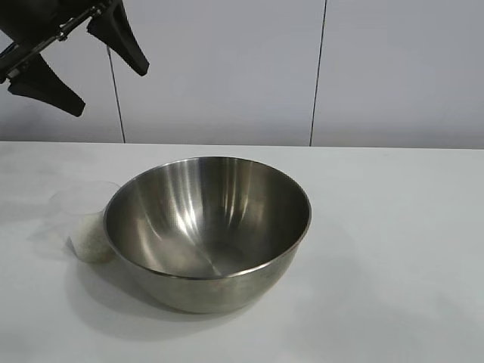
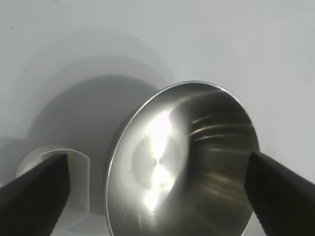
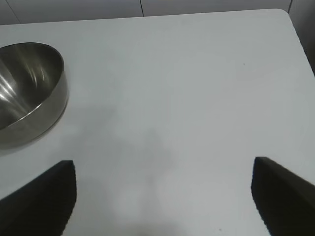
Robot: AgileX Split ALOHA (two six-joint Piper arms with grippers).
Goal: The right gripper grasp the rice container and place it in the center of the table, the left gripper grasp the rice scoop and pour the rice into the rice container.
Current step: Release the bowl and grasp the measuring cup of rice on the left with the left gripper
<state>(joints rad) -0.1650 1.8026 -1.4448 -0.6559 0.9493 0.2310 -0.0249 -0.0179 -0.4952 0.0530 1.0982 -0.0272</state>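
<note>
A white bench (image 1: 393, 227) carries a large stainless-steel mixing bowl (image 1: 207, 231), the rice container, standing upright. Just beside the bowl, on its left in the exterior view, sits a small clear plastic measuring cup (image 1: 87, 219), the rice scoop, with white rice (image 1: 92, 240) heaped in it. The cup looks to be touching or nearly touching the bowl's wall.

The left tool (image 1: 79, 64) hangs in the air at the upper left of the exterior view, well above the cup and the bowl. Its two black tapered fingers are spread wide apart and hold nothing. Both the cup and the bowl lie below it and ahead of it.

The left wrist view looks down between those spread fingers (image 2: 34, 194). It shows the bowl's shiny inside (image 2: 182, 162) filling the gap between the fingers, with no rice visible in it, and the cup's rim (image 2: 74, 162) just beside one finger. The bowl's broad shadow falls on the bench to its left.

The right tool (image 3: 162, 196) does not appear in the exterior view. Its own wrist view shows its two black fingers spread wide with nothing between them, over bare bench. The bowl (image 3: 29, 93) lies well off to one side of this tool, ahead of it. This view alone shows the bench's far edge and its rounded corner (image 3: 283, 12), with a wide open stretch of surface between the bowl and that corner.
</note>
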